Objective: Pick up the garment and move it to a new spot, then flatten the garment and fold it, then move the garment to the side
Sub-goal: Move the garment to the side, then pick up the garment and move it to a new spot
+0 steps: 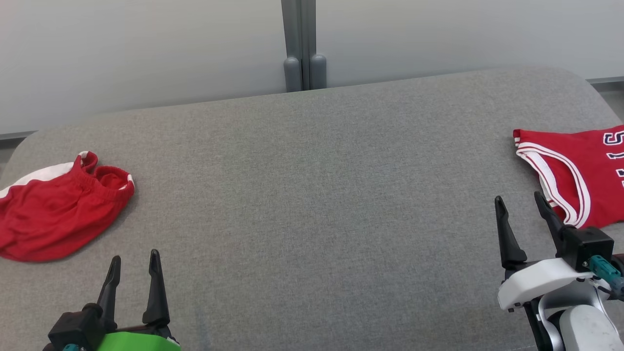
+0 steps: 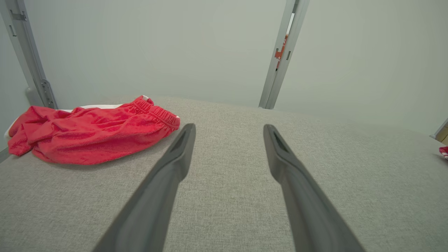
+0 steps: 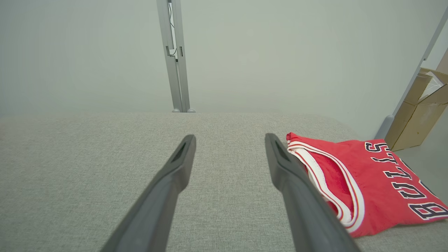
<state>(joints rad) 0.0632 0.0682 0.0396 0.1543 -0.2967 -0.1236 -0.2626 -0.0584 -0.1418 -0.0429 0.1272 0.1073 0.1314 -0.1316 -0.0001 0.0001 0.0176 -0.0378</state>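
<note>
matt woven tbl cover [image 1: 312,195], soft cloth shorts [image 1: 58,217]

Red shorts [image 1: 58,214]: the left edge of the head view cuts off the left part of the heap. In the left wrist view, its far side is hidden behind its own folds.

Red jersey [image 1: 580,165]: the right edge of the head view cuts off most of the body, and only fragments of the lettering show. The right gripper [image 1: 517,197] covers the near corner. In the right wrist view, one of the jaws hides part of the white-trimmed armhole.

Cardboard box [image 3: 416,112]: cut off by the right edge.

Orange-red item [image 2: 281,52] behind the metal post [image 2: 271,87]: too small to identify.

Left gripper [image 1: 135,258]: its body runs off the bottom edge.
</note>
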